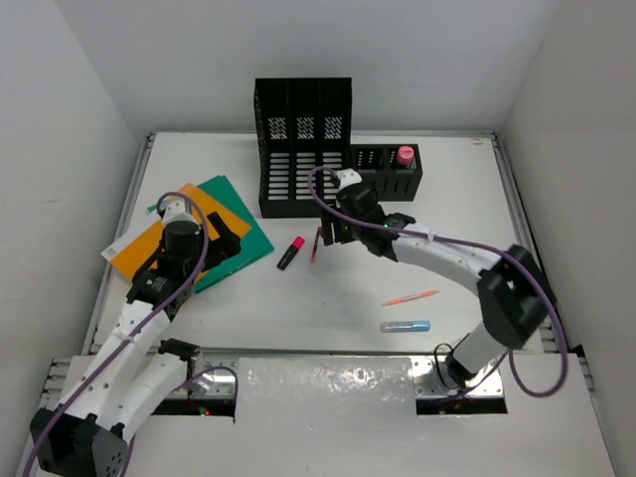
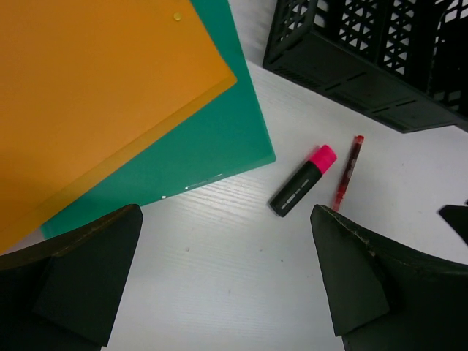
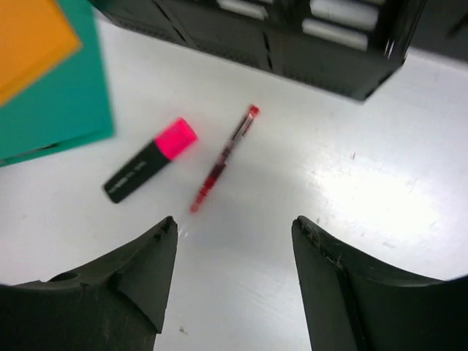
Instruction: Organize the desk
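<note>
Most of the tidying looks undone. On the white worktop (image 1: 328, 298), an orange folder (image 1: 134, 253) and a green folder (image 1: 243, 234) lie fanned at the left. A pink highlighter (image 1: 290, 253), red pen (image 1: 316, 243), orange pen (image 1: 409, 297) and blue marker (image 1: 405, 326) lie loose. Only a pink-topped item (image 1: 405, 154) stands in the small pen pot (image 1: 383, 174) beside the black file holder (image 1: 303, 149). The right jaws hang partly open, holding nothing, above the red pen. The left jaws, wide open and bare, hover by the folders.
</note>
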`<state>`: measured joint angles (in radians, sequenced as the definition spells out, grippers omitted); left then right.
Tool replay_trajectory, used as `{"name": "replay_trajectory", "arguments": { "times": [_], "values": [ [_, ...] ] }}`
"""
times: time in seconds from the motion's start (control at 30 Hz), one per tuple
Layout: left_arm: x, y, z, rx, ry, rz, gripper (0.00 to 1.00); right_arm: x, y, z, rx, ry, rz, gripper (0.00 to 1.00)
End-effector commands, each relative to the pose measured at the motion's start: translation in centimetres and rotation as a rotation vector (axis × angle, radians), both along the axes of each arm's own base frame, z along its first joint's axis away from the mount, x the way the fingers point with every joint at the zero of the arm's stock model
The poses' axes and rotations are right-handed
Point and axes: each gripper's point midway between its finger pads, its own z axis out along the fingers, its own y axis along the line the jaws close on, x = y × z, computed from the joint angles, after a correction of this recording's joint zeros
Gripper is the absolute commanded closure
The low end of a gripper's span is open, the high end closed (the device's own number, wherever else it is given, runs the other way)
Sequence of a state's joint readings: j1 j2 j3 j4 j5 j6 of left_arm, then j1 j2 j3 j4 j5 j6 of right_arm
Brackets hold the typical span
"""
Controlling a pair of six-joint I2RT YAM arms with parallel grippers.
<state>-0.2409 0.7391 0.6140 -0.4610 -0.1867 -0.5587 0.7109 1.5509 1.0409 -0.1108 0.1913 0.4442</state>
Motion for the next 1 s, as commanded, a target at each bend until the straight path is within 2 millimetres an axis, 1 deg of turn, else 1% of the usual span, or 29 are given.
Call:
{"name": "replay_trajectory", "arguments": {
  "times": [0.0,0.03,0.07,0.1,0.13,0.2,0.23,0.27,0.3,0.33,0.4,0.43,0.47,0.53,0.57,0.7,0.77,0.83,0.97],
  "values": [
    [0.5,0.2,1.0,0.002,-0.023,0.024,0.03,0.9,1.1,-1.5,0.111,0.090,-0.134,0.38],
    [0.4,-0.2,1.0,-0.007,-0.020,0.001,0.03,1.5,2.0,-1.7,0.106,0.092,-0.137,0.38],
    [0.4,-0.4,0.9,-0.010,-0.017,-0.011,0.03,1.3,2.5,-2.3,0.090,0.104,-0.136,0.38],
    [0.3,-0.4,0.7,-0.009,-0.012,-0.015,0.03,1.5,2.9,-2.5,0.096,0.111,-0.148,0.39],
    [0.1,-0.5,0.6,-0.012,-0.005,-0.023,0.04,1.8,3.2,-3.3,0.088,0.127,-0.165,0.40],
    [-0.2,-0.6,0.6,-0.015,-0.007,-0.032,0.04,2.1,3.8,-3.9,0.112,0.142,-0.194,0.42],
    [-0.3,-0.6,0.6,-0.017,-0.008,-0.033,0.04,2.2,3.8,-4.3,0.113,0.150,-0.210,0.44],
    [-0.5,-0.6,0.8,-0.022,-0.018,-0.035,0.04,2.2,3.8,-5.3,0.103,0.168,-0.230,0.45],
    [-0.6,-0.6,0.9,-0.026,-0.025,-0.035,0.04,2.3,3.9,-5.5,0.101,0.170,-0.239,0.46],
    [-0.7,-0.6,1.2,-0.030,-0.039,-0.035,0.04,2.3,3.9,-6.2,0.090,0.177,-0.248,0.47],
    [-0.8,-0.5,1.4,-0.031,-0.048,-0.032,0.04,2.5,4.0,-6.5,0.082,0.181,-0.262,0.50],
    [-0.9,-0.5,1.6,-0.033,-0.057,-0.029,0.04,2.2,4.1,-6.9,0.066,0.189,-0.263,0.51],
    [-0.9,-0.5,1.7,-0.033,-0.059,-0.031,0.04,2.2,4.0,-7.7,0.041,0.192,-0.272,0.52],
    [-0.9,-0.5,1.9,-0.034,-0.064,-0.035,0.04,2.1,4.4,-8.0,0.024,0.189,-0.270,0.53],
    [-0.9,-0.5,1.9,-0.034,-0.066,-0.033,0.04,2.0,4.4,-8.6,0.009,0.194,-0.272,0.53],
    [-1.0,-0.5,2.1,-0.034,-0.075,-0.035,0.04,1.7,5.1,-9.0,-0.033,0.177,-0.257,0.57],
    [-1.1,-0.5,2.2,-0.036,-0.081,-0.034,0.04,1.9,4.8,-9.1,-0.061,0.164,-0.268,0.58],
    [-1.1,-0.4,2.3,-0.036,-0.087,-0.031,0.04,1.6,4.6,-9.7,-0.087,0.165,-0.274,0.61],
    [-1.1,-0.3,2.6,-0.038,-0.098,-0.028,0.04,1.7,4.0,-10.2,-0.132,0.147,-0.289,0.64]
  ]
}}
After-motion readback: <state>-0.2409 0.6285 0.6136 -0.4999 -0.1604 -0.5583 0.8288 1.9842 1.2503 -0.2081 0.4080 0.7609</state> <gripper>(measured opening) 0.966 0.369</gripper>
